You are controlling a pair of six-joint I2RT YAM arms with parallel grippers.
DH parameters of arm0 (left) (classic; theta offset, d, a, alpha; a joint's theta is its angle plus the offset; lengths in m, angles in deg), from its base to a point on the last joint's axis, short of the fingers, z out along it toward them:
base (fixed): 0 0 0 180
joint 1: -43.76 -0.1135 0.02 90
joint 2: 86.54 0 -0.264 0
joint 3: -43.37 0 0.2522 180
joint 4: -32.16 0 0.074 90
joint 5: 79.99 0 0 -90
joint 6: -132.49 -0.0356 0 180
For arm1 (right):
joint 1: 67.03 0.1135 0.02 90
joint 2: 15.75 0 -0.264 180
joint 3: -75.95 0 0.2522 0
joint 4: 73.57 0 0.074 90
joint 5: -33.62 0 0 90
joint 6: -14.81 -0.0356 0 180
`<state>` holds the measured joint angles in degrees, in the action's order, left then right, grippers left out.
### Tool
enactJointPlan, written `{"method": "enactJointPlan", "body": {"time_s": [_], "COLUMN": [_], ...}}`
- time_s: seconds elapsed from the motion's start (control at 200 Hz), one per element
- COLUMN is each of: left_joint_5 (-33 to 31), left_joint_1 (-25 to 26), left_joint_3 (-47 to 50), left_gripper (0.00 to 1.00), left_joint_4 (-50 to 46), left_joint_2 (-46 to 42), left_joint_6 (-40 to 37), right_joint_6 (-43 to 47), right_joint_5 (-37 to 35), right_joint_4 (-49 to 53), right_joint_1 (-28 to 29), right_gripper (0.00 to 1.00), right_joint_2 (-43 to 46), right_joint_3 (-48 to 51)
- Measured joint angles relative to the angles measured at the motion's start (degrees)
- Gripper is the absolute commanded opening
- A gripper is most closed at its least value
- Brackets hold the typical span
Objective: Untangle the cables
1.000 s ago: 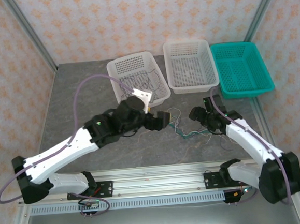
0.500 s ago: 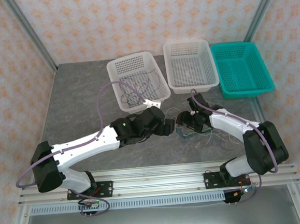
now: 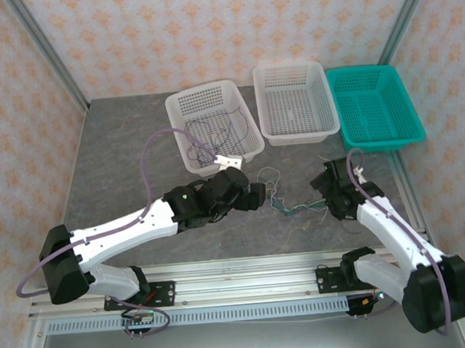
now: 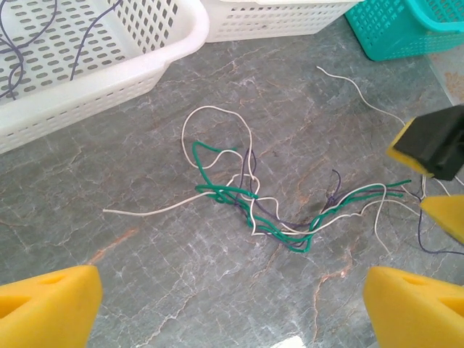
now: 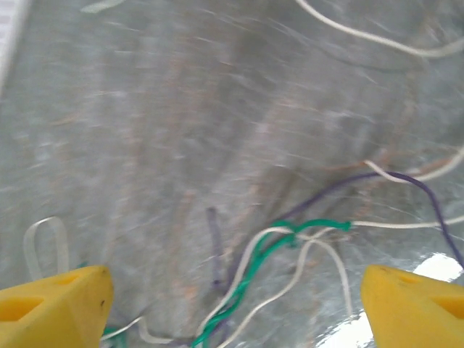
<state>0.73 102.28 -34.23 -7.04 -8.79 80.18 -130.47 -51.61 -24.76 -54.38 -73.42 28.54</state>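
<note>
- The right gripper has drawn back to the right from where it reached in beside the left one half a second ago; its yellow foam pads stand wide apart, clamping nothing, with loose wires on the table beneath them
- The left gripper has come down and hovers at the left end of the bundle, its jaws likewise spread and holding nothing
- Between the two, the thin flexible cables lie on the grey marbled tabletop: the teal-green wire is twisted with the white wire at the left, and the dark purple wire threads through both toward the right
- The bundle looks much as it did a second ago, so the reach-in seems to have freed nothing; I judge the separating as not yet done, and a fresh grasp on a single strand is called for
- Farther back, the left white perforated plastic basket holds a dark wire, probably one strand sorted already; the middle white basket and the teal plastic basket stand beside it
</note>
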Motion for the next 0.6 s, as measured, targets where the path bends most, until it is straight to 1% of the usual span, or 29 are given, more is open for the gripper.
{"method": "enactJointPlan", "body": {"time_s": [0.1, 0.15, 0.21, 0.295, 0.35, 0.36, 0.39, 0.4, 0.425, 0.44, 0.465, 0.475, 0.51, 0.601], "left_joint_5": [-0.24, -0.31, -0.48, -0.85, -1.14, -1.22, -1.42, -1.51, -1.7, -1.77, -1.9, -1.92, -1.99, -2.43], "left_joint_1": [0.0, 0.0, 0.0, 0.0, 0.0, 0.0, 0.0, 0.0, 0.0, 0.0, 0.0, 0.0, 0.0, 0.0], "left_joint_3": [0.81, 1.2, 1.57, 1.75, 1.77, 1.79, 1.84, 1.86, 1.99, 2.08, 2.21, 2.23, 2.36, 2.4], "left_gripper": [0.93, 0.93, 0.93, 0.93, 0.93, 0.93, 0.93, 0.93, 0.93, 0.93, 0.93, 0.93, 0.93, 0.93], "left_joint_4": [-0.04, -0.02, -0.02, -0.02, -0.02, -0.02, -0.02, -0.02, -0.02, -0.02, -0.07, -0.07, -0.07, -0.11], "left_joint_2": [-0.76, -1.2, -1.68, -2.05, -2.29, -2.32, -2.43, -2.47, -2.64, -2.73, -2.91, -2.95, -3.17, -3.72], "left_joint_6": [0.02, 0.04, 0.04, 0.07, 0.24, 0.26, 0.35, 0.39, 0.46, 0.48, 0.5, 0.52, 0.7, 1.11], "right_joint_6": [-1.38, -1.75, -2.12, -1.49, -1.22, -0.87, -0.42, -0.83, 0.02, -0.15, 0.61, 0.46, 1.36, 5.42], "right_joint_5": [2.27, 3.3, 3.67, 2.89, 1.81, 1.6, 1.09, 0.9, 0.68, 0.46, 0.24, 0.17, 0.26, 0.31], "right_joint_4": [-2.56, -4.35, -6.29, -3.89, -0.96, -0.48, 0.81, 1.18, 1.66, 1.62, 1.77, 1.73, 0.04, -1.36], "right_joint_1": [-0.2, -0.2, -0.2, -0.33, -0.33, -0.33, -0.35, -0.35, -0.31, -0.33, -0.33, -0.33, -0.33, -0.33], "right_gripper": [0.95, 0.91, 0.8, 0.5, 0.37, 0.33, 0.27, 0.23, 0.18, 0.13, 0.1, 0.06, 0.0, 0.0], "right_joint_2": [-5.29, -8.39, -12.39, -15.96, -17.84, -18.18, -19.02, -19.23, -19.54, -19.69, -20.02, -20.11, -20.17, -20.37], "right_joint_3": [1.88, 2.05, 1.9, 0.15, -1.01, -1.16, -1.75, -2.01, -2.56, -2.62, -2.91, -3.08, -3.21, -3.85]}}
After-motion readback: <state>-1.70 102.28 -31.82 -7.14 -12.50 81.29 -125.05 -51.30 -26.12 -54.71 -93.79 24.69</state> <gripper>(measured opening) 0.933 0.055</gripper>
